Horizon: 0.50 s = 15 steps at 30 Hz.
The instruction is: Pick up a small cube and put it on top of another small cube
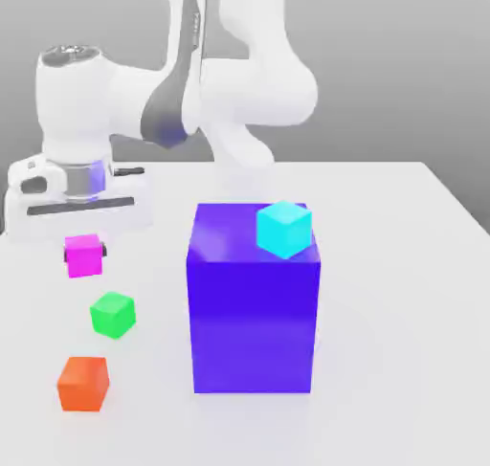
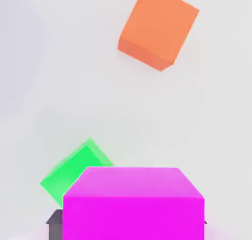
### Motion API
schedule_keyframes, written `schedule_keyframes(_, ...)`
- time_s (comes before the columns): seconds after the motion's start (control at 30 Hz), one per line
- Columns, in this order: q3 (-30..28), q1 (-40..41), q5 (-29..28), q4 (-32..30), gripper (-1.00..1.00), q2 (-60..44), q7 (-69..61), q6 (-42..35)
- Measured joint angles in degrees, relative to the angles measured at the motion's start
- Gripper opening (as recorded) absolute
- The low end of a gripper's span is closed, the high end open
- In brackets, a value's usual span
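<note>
In the exterior view, a glossy purple block (image 1: pixel 253 325) stood with a smooth cyan cube (image 1: pixel 284 229) at its one o'clock; a flat-faced orange cube (image 1: pixel 82 385) sat seven o'clock of a plain green cube (image 1: pixel 113 315), the claw (image 1: pixel 85 252) gripping a bright magenta cube (image 1: pixel 83 257) at eleven.

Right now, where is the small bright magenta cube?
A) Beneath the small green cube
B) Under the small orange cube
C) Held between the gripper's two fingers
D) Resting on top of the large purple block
C: the small bright magenta cube sits between the gripper's dark fingertips, which show at its two opposite sides.
</note>
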<state>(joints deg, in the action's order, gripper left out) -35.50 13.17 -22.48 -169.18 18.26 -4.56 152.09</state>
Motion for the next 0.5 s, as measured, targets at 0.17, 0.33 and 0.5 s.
schedule_keyframes(0.17, -4.2, -6.3, 8.3, -0.2, -1.00, -3.9, -5.8, 3.0)
schedule_keyframes(0.33, -7.8, -12.2, 16.4, -0.1, -1.00, -8.9, -11.2, 7.4)
schedule_keyframes(0.5, -9.7, -16.2, 24.5, -0.2, -1.00, -14.4, -16.8, 12.7)
